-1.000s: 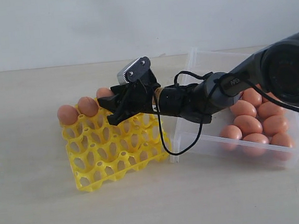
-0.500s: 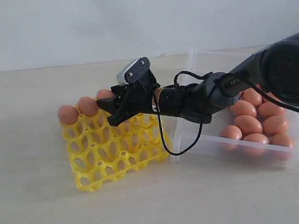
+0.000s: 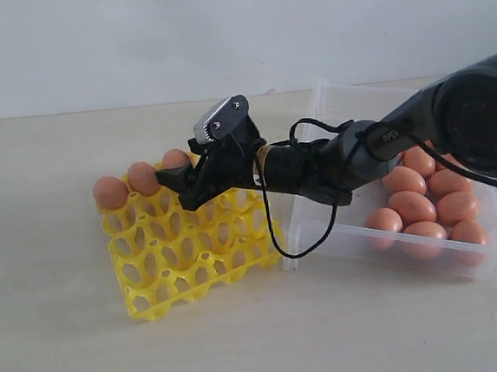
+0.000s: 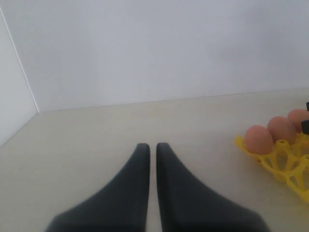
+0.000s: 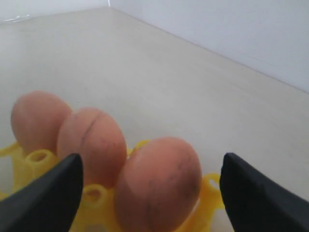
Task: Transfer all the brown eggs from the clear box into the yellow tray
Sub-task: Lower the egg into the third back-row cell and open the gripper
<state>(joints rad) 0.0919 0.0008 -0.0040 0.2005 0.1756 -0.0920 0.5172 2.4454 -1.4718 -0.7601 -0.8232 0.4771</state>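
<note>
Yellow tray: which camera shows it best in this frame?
The exterior view. Most of the yellow tray is in sight there, with three brown eggs along its far row. The left wrist view catches only one corner with those eggs at the picture's edge. The right wrist view shows just scraps of yellow lattice beneath the eggs, close up.

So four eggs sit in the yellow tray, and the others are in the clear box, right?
Not quite: three eggs sit in the tray, not four, in a row along its far edge, as the exterior view shows. The others are indeed in the box.
</note>
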